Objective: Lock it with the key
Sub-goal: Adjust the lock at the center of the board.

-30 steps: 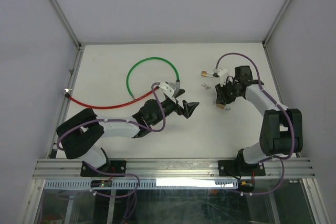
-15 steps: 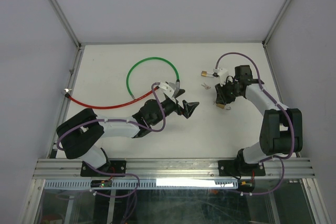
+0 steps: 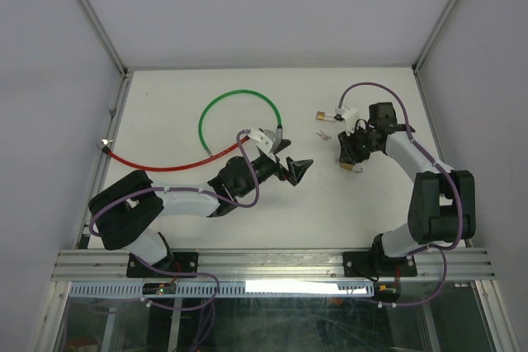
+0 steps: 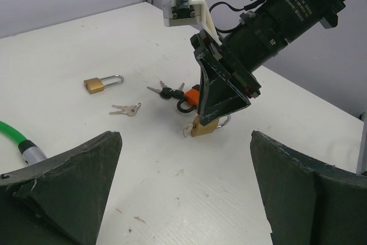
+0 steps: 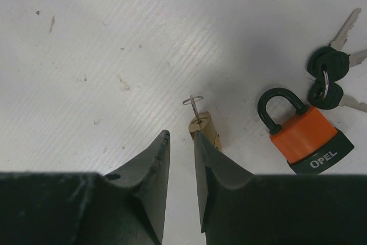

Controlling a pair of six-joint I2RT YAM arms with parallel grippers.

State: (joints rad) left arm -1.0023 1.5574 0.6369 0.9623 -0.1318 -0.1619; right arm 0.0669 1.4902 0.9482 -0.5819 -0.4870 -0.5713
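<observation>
- Toward the desk's (image 3: 181,105) far right corner, from overhead: right claw (image 3: 353,161) tipped down over items too small to sort out there; red cable (image 3: 157,162) running to the left edge, in that view alone; green cable (image 3: 235,93) as a whole loop by the far edge.
- From the left wrist: spare brass padlock (image 4: 102,84) with silver shackle, well apart from the claw; loose keys (image 4: 127,109) near it; both mere specks from overhead.
- From the right wrist alone: slit between the fingers (image 5: 152,164); key (image 5: 195,104) standing in the keyed brass padlock (image 5: 206,131); "OPEL" on the orange padlock (image 5: 304,136); green-headed keys (image 5: 327,70) just beside its shackle.
- White scuffed desk; pale walls (image 3: 247,6); metal frame posts (image 3: 91,14) rising from the far corners.
- Right claw: almost clenched, narrow gap with bare desk showing through, grasping nothing; keyed brass padlock just past the tips, against the outer side of one finger.
- Left claw (image 3: 290,169): released, spread wide, mid-desk, facing the right claw.
</observation>
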